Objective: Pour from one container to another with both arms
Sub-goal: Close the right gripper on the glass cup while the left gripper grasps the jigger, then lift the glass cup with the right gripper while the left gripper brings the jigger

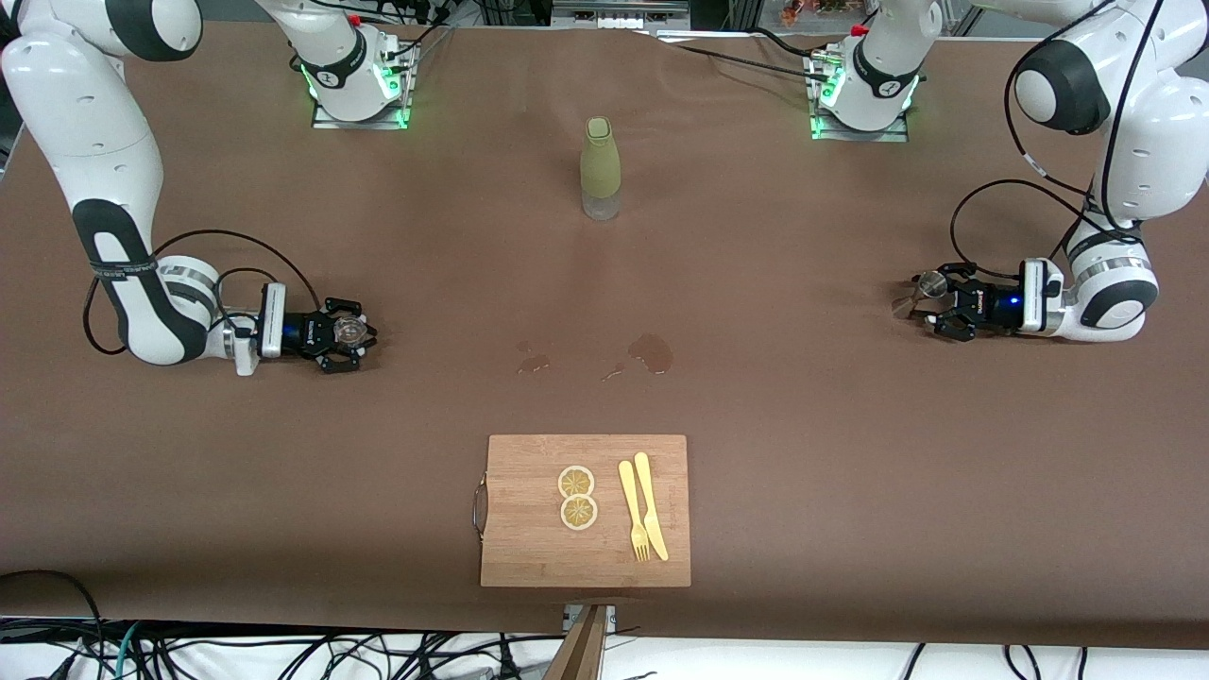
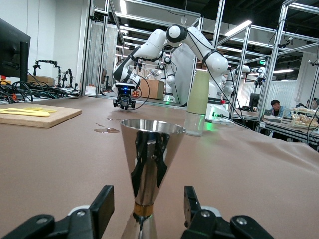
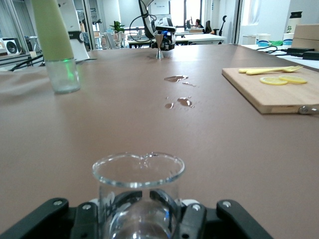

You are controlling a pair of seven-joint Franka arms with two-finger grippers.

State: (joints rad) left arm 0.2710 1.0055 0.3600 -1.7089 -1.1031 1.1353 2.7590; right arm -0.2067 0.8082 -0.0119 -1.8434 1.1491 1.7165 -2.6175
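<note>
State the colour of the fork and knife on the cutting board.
Pale yellow, both fork and knife; clearest in the front view.

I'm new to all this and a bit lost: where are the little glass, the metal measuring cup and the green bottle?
glass tumbler (image 3: 138, 191), right wrist view, on its clear wall below the rim.
metal jigger (image 2: 150, 162), left wrist view, on its upper cone.
green bottle (image 1: 600, 165), front view, on its olive body.
</note>
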